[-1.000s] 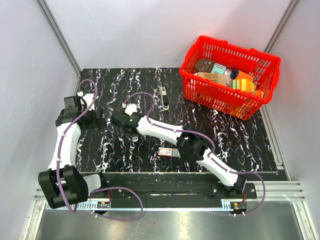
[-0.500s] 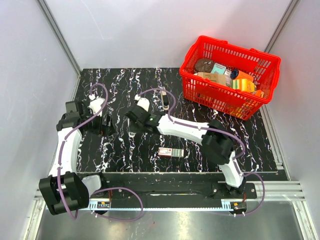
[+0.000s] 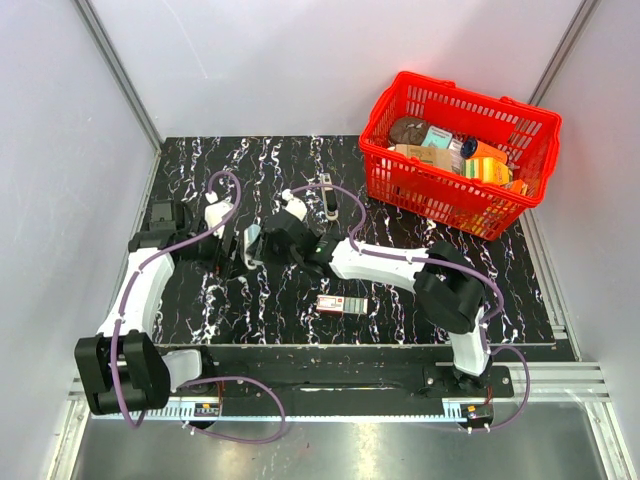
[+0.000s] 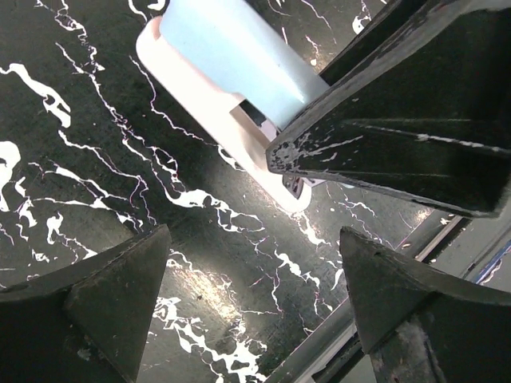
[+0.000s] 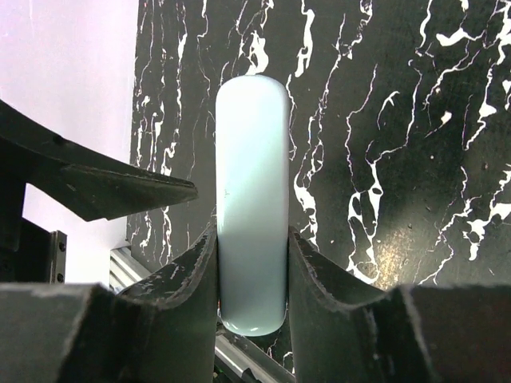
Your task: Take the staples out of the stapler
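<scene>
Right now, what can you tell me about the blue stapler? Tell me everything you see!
The stapler has a pale blue, rounded top over a white base, both like smooth plastic. It looks closed. The right gripper pinches its sides, one finger on each. The left gripper stands open close by, not touching it. The stapler is over the black marbled table, left of centre; whether it rests on it I cannot tell.

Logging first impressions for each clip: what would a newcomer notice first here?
The bright red plastic basket packed with groceries at the far right corner stands out against the black white-veined table. Mid-table, the right gripper clamps a pale blue stapler, with the left gripper open beside it.
</scene>
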